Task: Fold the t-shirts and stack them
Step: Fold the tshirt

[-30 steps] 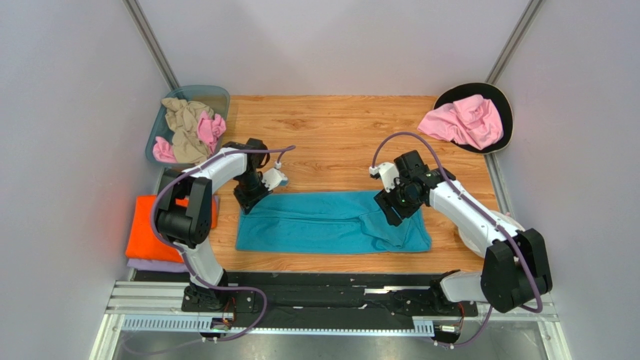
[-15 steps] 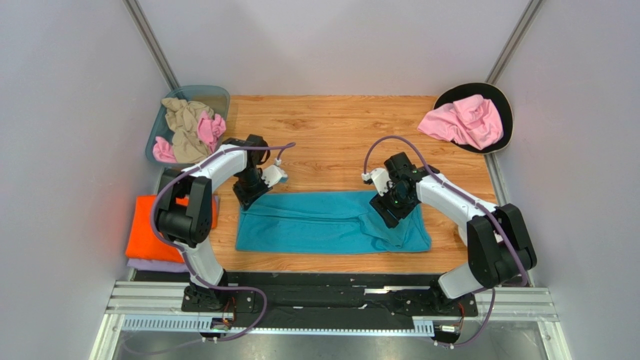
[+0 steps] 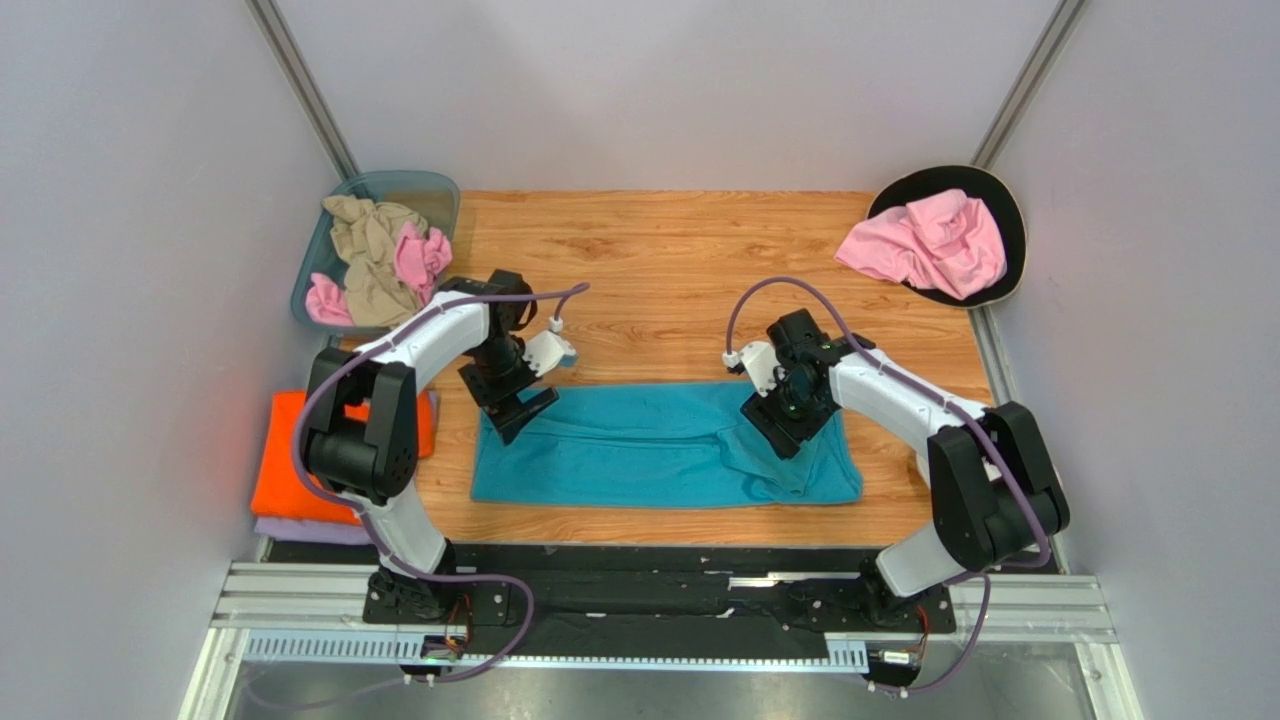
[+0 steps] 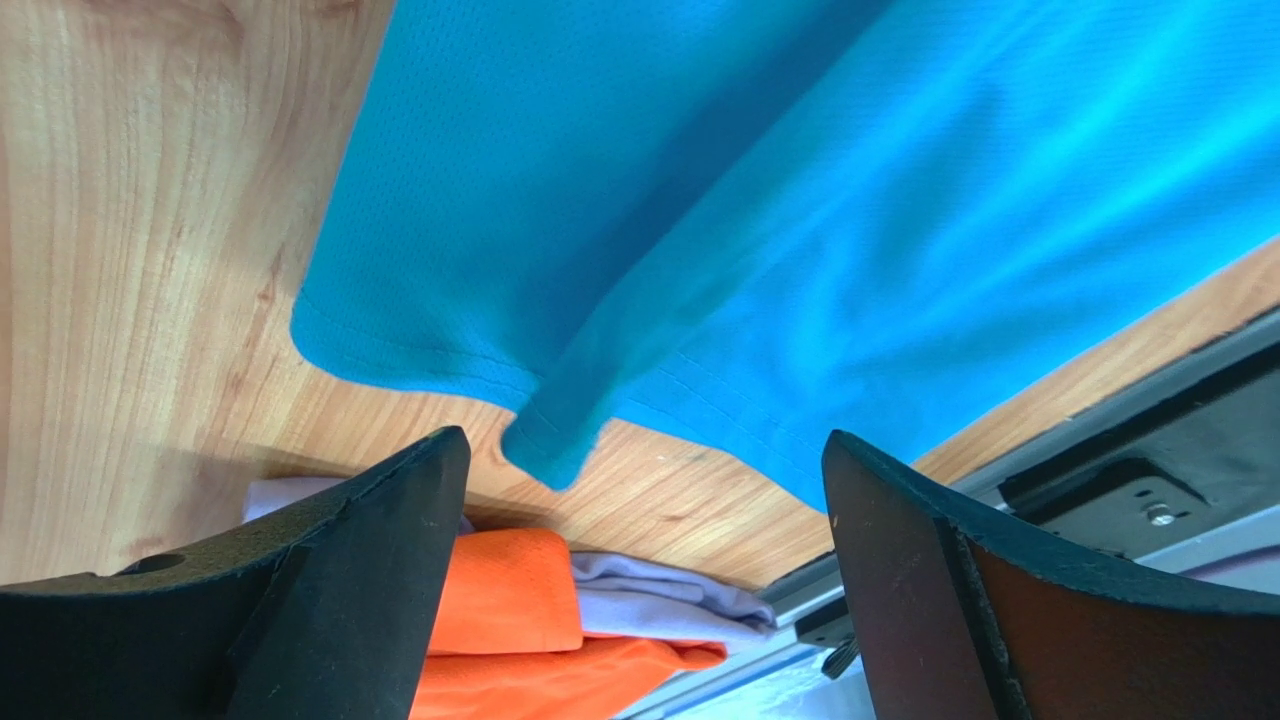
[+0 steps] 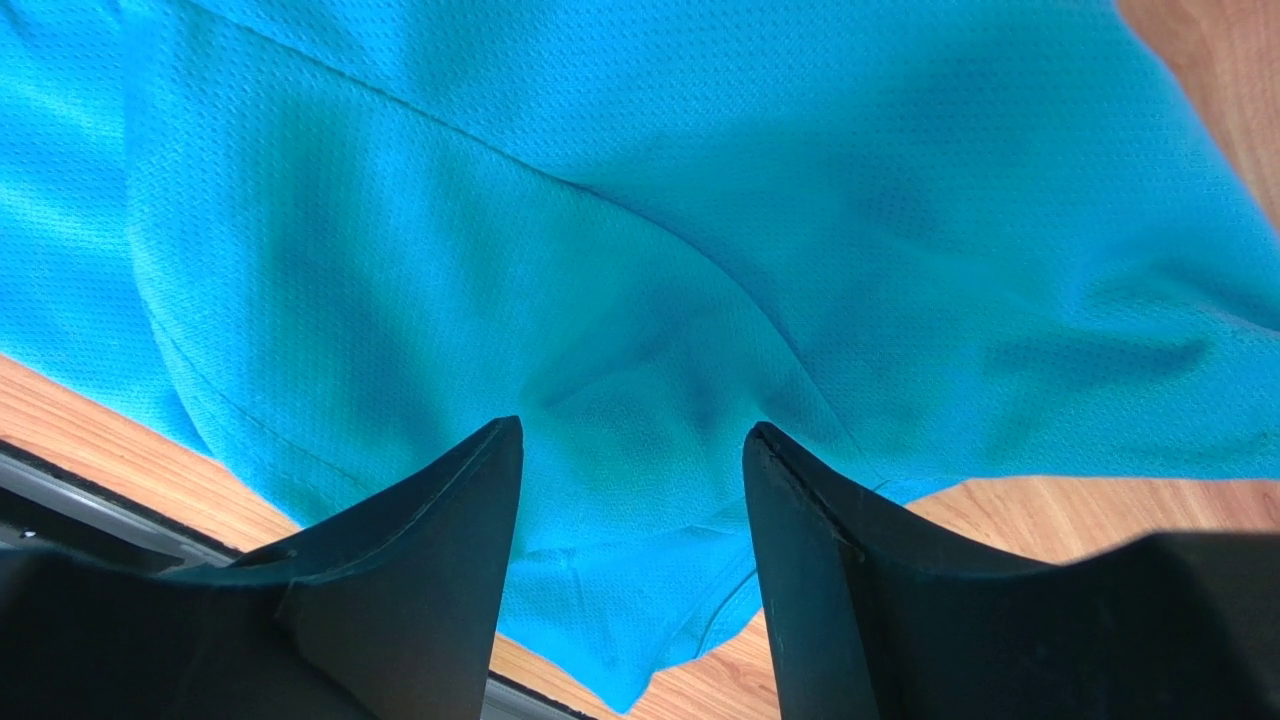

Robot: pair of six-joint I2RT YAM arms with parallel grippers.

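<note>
We saw the teal t-shirt [image 3: 661, 447] lying as a long band on the tabletop [image 3: 676, 270] at 6 o'clock. The left fingers [image 3: 519, 413] gaped wide and empty over its 9 o'clock end; the right fingers [image 3: 774, 428] stood apart over its 3 o'clock end.

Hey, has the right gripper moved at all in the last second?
Yes. The right gripper has shifted slightly left above the teal t-shirt, away from the table's right edge.
</note>
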